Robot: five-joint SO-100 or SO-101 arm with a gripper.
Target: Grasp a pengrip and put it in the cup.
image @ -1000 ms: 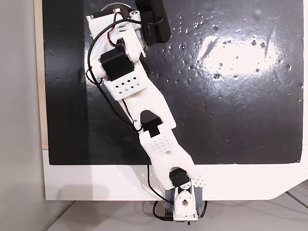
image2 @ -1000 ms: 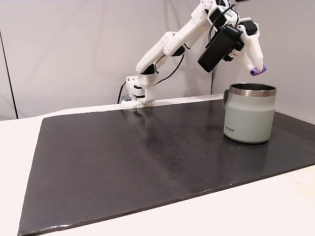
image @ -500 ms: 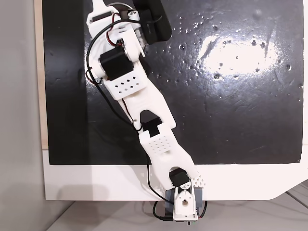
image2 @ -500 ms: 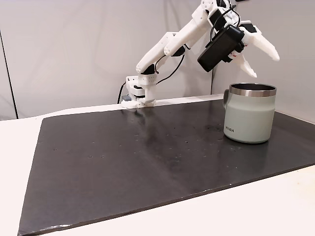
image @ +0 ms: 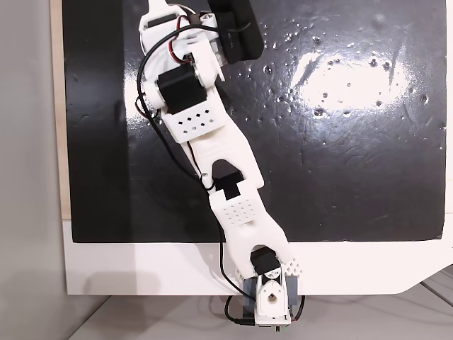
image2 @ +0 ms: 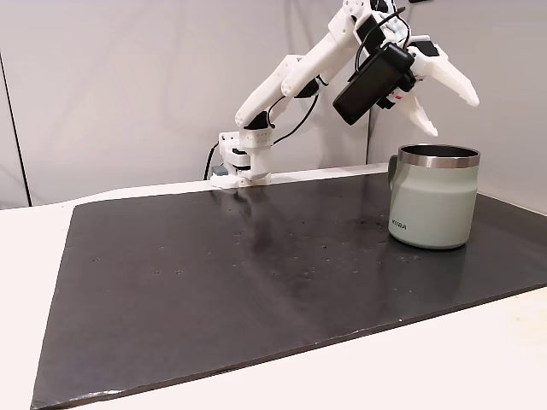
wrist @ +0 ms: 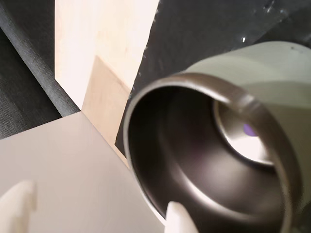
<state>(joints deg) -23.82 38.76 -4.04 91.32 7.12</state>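
Hand (image2: pixel 448 107) hangs above the cup (image2: pixel 433 198), fingers spread wide apart, nothing between them. Cup stands upright at the right of the black mat (image2: pixel 256 256) in the side-on fixed view, handle toward the arm's base, mat lying on a pale surface (image2: pixel 479 359).

Pengrip (wrist: pixel 249 129): wrist view looks down into the cup and shows a small purple spot on the shiny steel bottom. Blurred, but I take it for the grip, lying inside.

Step in hand, as I judge it: the drop is made and the release finished. With the pengrip in the cup, the task looks done, or all but done. Next move calls only for lifting the arm (image: pixel 212 149) clear and drawing it toward the base without knocking the rim.

Views compared:
- Side-on fixed view gives the height of the hand over the rim and the open fingers; the cup's inside is hidden there.
- Wrist view gives the cup's interior.
- Top-down fixed view has the arm reaching to the far left of the mat.
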